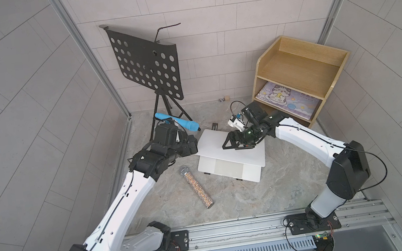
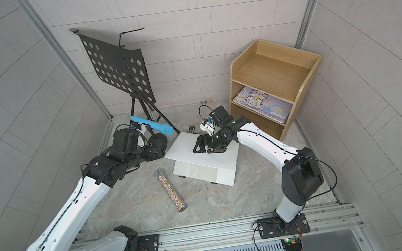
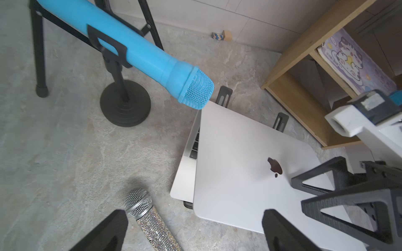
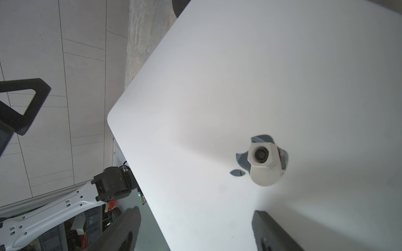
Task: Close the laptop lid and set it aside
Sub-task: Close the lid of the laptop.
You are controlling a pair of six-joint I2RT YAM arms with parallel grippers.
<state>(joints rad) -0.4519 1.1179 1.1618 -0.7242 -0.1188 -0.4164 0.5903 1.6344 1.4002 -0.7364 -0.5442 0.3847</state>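
Note:
The silver-white laptop (image 1: 230,172) sits on a black stand mid-floor in both top views. Its lid (image 1: 210,144) is folded most of the way down and still tilted above the base, with a strip of keyboard (image 3: 194,147) showing at one side. My right gripper (image 1: 234,146) lies open on the lid's outer face near the dark logo (image 3: 274,166). One of its fingers (image 4: 130,226) reaches past the lid's edge, and nothing is between the two. My left gripper (image 1: 193,147) hangs open just off the lid's left edge, empty.
A blue microphone (image 1: 178,123) on a small stand points at the laptop's back left corner. A glitter microphone (image 1: 197,188) lies on the floor, front left of the laptop. A black music stand (image 1: 145,64) stands behind. At back right, a wooden shelf (image 1: 300,65) holds a purple notebook (image 1: 289,100).

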